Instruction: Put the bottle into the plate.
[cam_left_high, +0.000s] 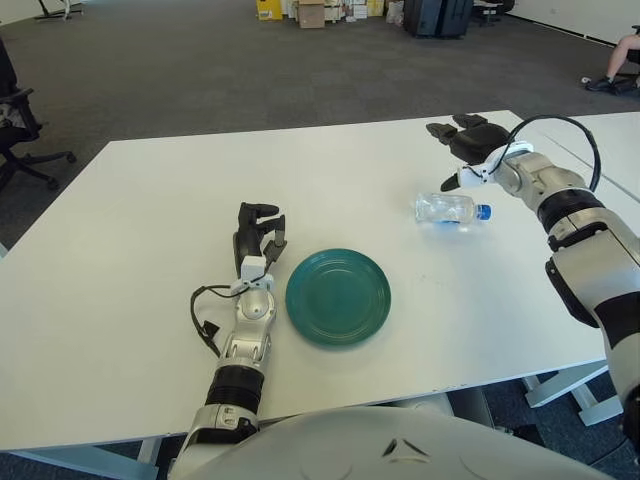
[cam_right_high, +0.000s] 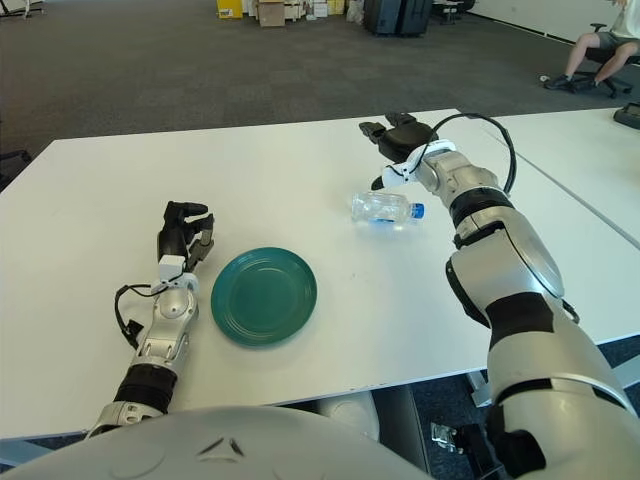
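Observation:
A clear plastic bottle (cam_left_high: 447, 209) with a blue cap lies on its side on the white table (cam_left_high: 140, 200), right of centre. A round green plate (cam_left_high: 338, 296) sits nearer the front, left of the bottle. My right hand (cam_left_high: 457, 145) hovers just behind and above the bottle, fingers spread, holding nothing. My left hand (cam_left_high: 256, 232) shows beside the plate's left rim, fingers relaxed and holding nothing.
A second white table (cam_left_high: 600, 135) stands close on the right. A black office chair (cam_left_high: 18, 130) stands at the far left. Boxes and dark cases (cam_left_high: 320, 12) line the far end of the carpeted floor.

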